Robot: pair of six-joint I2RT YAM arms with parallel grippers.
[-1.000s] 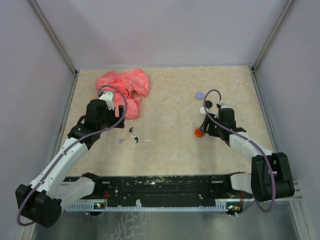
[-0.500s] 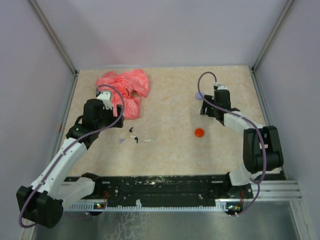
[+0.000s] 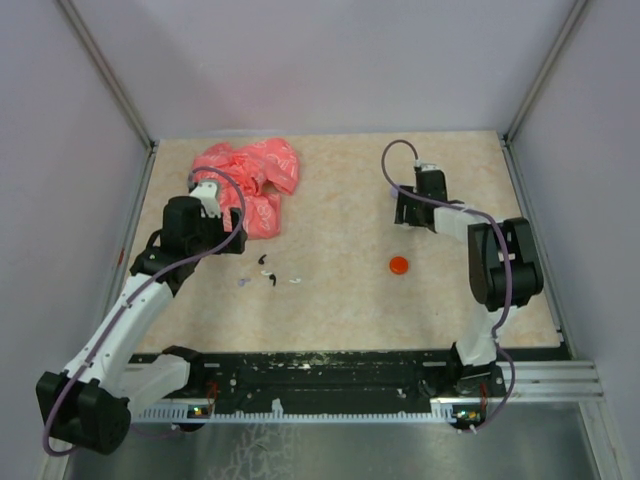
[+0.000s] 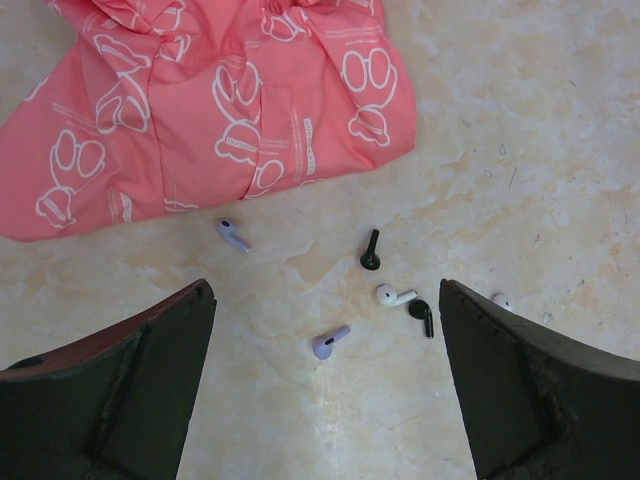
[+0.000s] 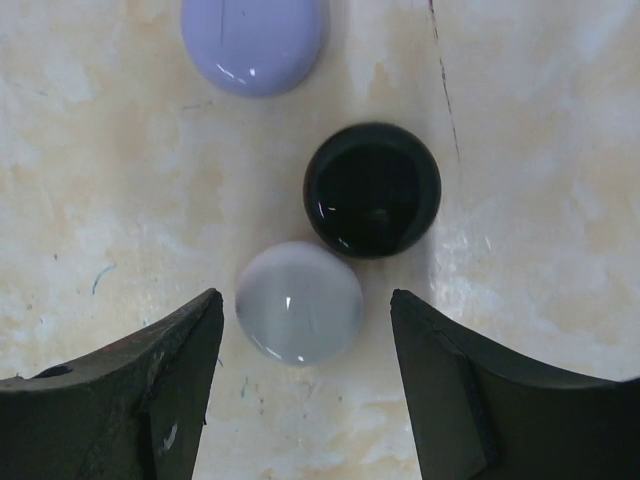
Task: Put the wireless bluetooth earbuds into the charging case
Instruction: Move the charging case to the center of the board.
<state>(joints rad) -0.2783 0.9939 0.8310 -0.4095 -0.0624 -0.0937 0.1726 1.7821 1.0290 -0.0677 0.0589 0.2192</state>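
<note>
Several tiny stemmed earbuds lie loose on the marbled table: a pale purple earbud (image 4: 331, 343), another purple one (image 4: 233, 235), a black one (image 4: 370, 255), a white one (image 4: 395, 296) and a second black one (image 4: 422, 315). From above they show as a small cluster (image 3: 268, 272). My left gripper (image 4: 323, 292) (image 3: 222, 240) hovers open over them, touching none. My right gripper (image 5: 305, 298) (image 3: 410, 210) is open, a round white charging case (image 5: 298, 302) between its fingers with gaps on both sides. Beyond it lie a black case (image 5: 372, 190) and a purple case (image 5: 254, 45).
A crumpled pink printed bag (image 3: 248, 182) (image 4: 210, 100) lies at the back left, just beyond the earbuds. A red round case (image 3: 399, 265) sits alone right of centre. Walls enclose the table on the left, back and right.
My right gripper left the red case on the table and swung to the back right, over the white and black cases, opening a little wider. The left arm barely shifted.
</note>
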